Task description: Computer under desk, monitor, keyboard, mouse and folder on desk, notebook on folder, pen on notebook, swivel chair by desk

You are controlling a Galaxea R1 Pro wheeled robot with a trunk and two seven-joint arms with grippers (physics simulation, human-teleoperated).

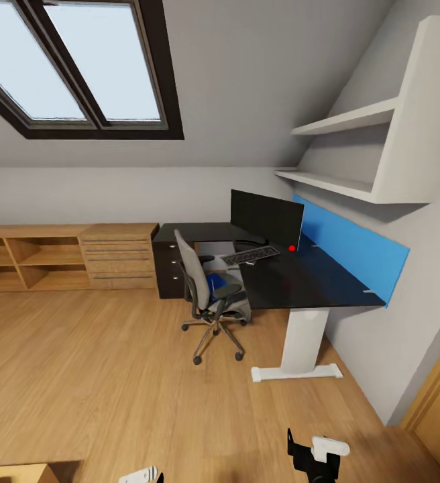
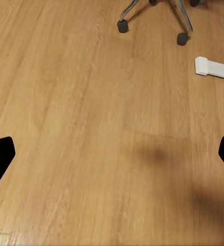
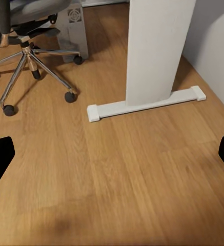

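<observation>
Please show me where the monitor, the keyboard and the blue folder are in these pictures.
monitor (image 1: pixel 265 218), head view, middle of the black screen.
keyboard (image 1: pixel 250 255), head view, middle of the key field, on the desk in front of the screen.
folder (image 1: pixel 214 282), head view, blue patch on the chair seat.

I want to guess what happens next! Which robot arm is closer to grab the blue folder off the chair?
Probably the right gripper: it sits more in line with the swivel chair holding the folder. The left gripper is further aside. Both are still far away.

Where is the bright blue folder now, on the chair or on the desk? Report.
On the chair: the thin blue folder lies on the grey swivel chair's seat, not on the black desk.
</observation>
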